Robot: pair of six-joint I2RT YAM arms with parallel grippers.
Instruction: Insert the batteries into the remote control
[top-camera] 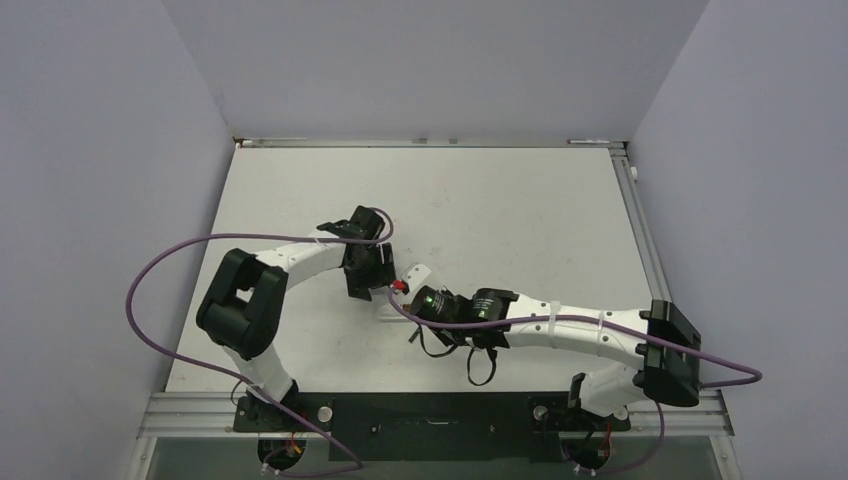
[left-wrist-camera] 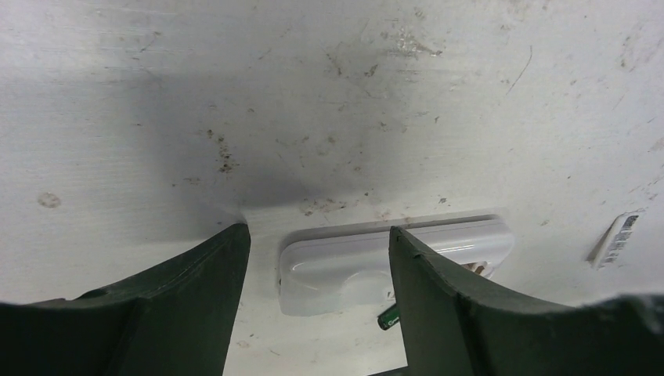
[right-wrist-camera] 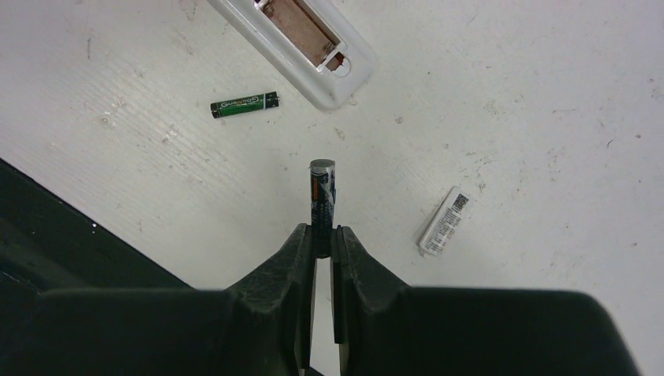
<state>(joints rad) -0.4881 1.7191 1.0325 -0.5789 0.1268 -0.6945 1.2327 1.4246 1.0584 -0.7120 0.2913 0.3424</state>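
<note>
The white remote control (right-wrist-camera: 348, 74) lies on the table with its battery slot facing up and empty. One green battery (right-wrist-camera: 244, 103) lies loose beside it; its tip (left-wrist-camera: 387, 319) shows by my left finger. My right gripper (right-wrist-camera: 321, 231) is shut on the other, dark battery (right-wrist-camera: 322, 188), which sticks out past the fingertips toward the remote. My left gripper (left-wrist-camera: 319, 229) is open and hangs low over the rounded end of the remote (left-wrist-camera: 344, 266), one finger to the left of it and the other in front of its middle. From above, both grippers (top-camera: 368, 285) (top-camera: 408, 292) meet mid-table.
The small white cover piece (right-wrist-camera: 444, 220) with a barcode label lies on the table right of the held battery, and shows as cover piece (left-wrist-camera: 616, 239) and cover piece (top-camera: 417, 272). Purple cables loop off both arms. Walls enclose the table on three sides.
</note>
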